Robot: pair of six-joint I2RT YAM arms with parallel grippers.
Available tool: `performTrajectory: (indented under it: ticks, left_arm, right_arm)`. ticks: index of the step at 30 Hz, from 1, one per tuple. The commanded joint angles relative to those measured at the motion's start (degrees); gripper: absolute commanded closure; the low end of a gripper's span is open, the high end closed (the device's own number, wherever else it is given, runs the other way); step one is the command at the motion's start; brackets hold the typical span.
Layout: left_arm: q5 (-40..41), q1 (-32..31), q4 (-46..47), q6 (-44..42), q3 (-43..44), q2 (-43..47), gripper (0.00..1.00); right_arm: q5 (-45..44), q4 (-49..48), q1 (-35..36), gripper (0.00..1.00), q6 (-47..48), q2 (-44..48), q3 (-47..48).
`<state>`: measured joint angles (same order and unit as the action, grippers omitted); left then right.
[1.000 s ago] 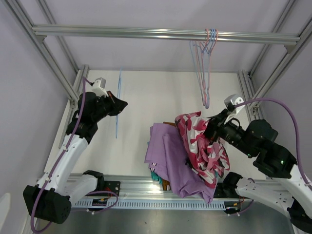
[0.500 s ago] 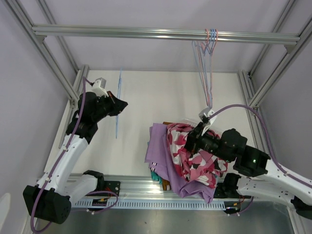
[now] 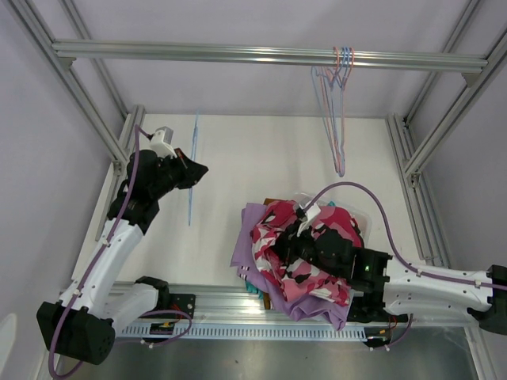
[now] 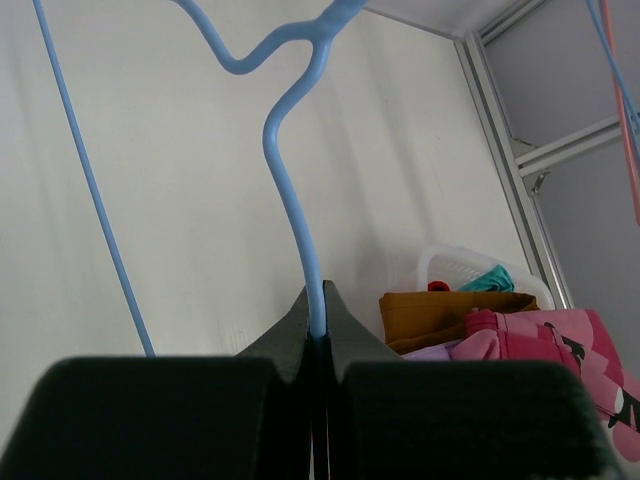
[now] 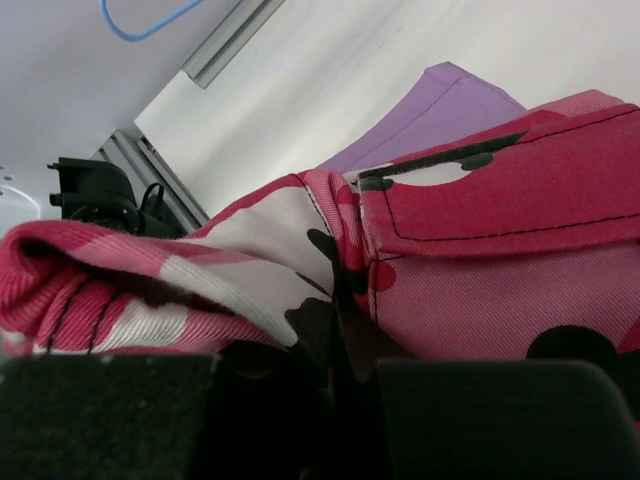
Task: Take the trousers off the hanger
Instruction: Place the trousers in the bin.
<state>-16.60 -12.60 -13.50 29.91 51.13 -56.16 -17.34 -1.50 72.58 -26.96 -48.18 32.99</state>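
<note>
We find the camouflage trousers point(image 3: 271, 244) bunched on top of the pile at the near edge of the table point(image 3: 261, 158), about 5 o'clock from its centre in the top view. The heap's long axis runs roughly from 10 to 4 o'clock, and we cannot tell the waist end from the leg end. The right gripper point(image 5: 338, 365) reaches in from 3 o'clock, its fingers pinching a fold of the print. The lilac trousers point(image 3: 244, 253) lie beneath, sticking out toward 9 o'clock. Well apart at 9 o'clock, the left gripper point(image 3: 200, 169) has its fingers pressed together on one shoulder of a blue hanger point(image 3: 191, 198), which runs 12 to 6.
</note>
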Motion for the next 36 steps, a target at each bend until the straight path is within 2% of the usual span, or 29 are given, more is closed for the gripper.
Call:
performTrajectory:
  ticks: [1,3,4,7,8,9,14,19,22,26,27,29,32,36]
  left_arm:
    - [0.7,-0.4,1.2,-1.1,2.7,1.4,0.99]
    - [0.7,-0.4,1.2,-1.1,2.6,1.4,0.99]
    - [0.6,-0.4,1.3,-1.1,2.7,1.5,1.0]
    - [0.3,-0.4,1.5,-1.0,2.6,1.6,1.0]
    - [0.3,-0.4,1.5,-1.1,2.6,1.6,1.0]
    - [0.3,-0.4,1.5,-1.0,2.7,1.6,1.0]
    - [0.3,-0.4,1.5,-1.0,2.7,1.8,0.99]
    - [0.2,-0.4,1.3,-1.0,2.7,1.7,1.0]
    - [0.2,-0.4,1.5,-1.0,2.6,1.8,0.99]
    - [-0.2,-0.5,1.5,-0.7,2.5,1.5,1.0]
    - [-0.2,-0.5,1.4,-0.7,2.7,1.5,1.0]
    - [-0.2,-0.5,1.5,-0.8,2.6,1.6,1.0]
    - [-0.4,-0.5,1.5,-0.6,2.6,1.6,0.99]
    - [-0.5,-0.5,1.5,-0.6,2.7,1.7,1.0]
  right_arm:
    - [-4.5,0.1,1.3,0.84,-2.3,0.2,-1.5]
    - [-5.3,1.3,1.9,0.76,-1.7,1.0,0.4]
    - [-5.9,4.7,2.0,0.75,-1.1,1.2,1.4]
    - [-7.5,10.4,3.3,0.65,0.0,1.9,6.5]
    - [-7.7,11.9,4.1,0.61,1.0,2.0,8.0]
    - [-7.8,13.5,4.7,0.52,1.5,2.2,9.9]
    - [-9.2,23.2,8.1,0.35,4.5,1.1,22.4]
    - [-10.3,27.2,12.3,0.3,6.8,-1.5,28.9]
    - [-12.4,26.7,13.6,0.32,8.5,-1.7,30.3]
    - [-17.4,27.5,13.6,0.61,10.6,-1.4,31.9]
    - [-18.9,28.1,13.6,0.76,10.8,-1.3,32.9]
    - [-23.3,30.1,13.6,0.88,11.1,-1.0,33.6]
    - [-27.5,32.3,13.1,0.92,10.8,0.3,32.8]
    - [-26.8,30.5,11.5,0.92,8.1,3.3,26.4]
